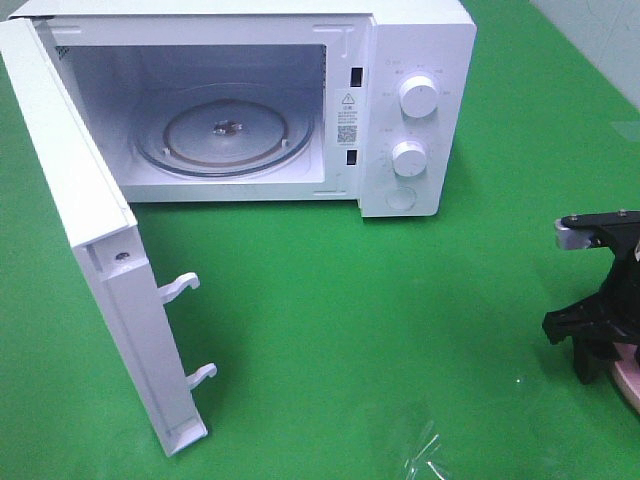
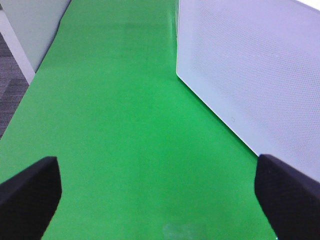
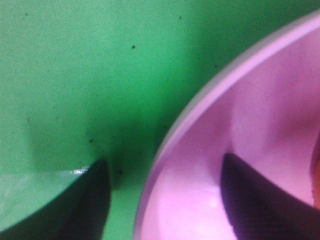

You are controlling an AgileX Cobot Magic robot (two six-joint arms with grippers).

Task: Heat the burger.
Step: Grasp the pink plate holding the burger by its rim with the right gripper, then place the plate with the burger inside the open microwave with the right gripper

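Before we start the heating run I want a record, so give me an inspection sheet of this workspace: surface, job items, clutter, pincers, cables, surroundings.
Surface: green cloth, flat, with a few dark specks near the plate.
Job's things: white microwave with its door wide open and nothing on the glass turntable; pink plate at the right edge; burger not clearly in view.
Clutter: clear plastic scrap on the cloth at the front.
Pincers: left pincer open over bare cloth beside the door; right pincer open, one finger inside the plate's rim and one outside.
Cables: nothing seen.
Surroundings: grey floor and pale panel past the cloth's edge.
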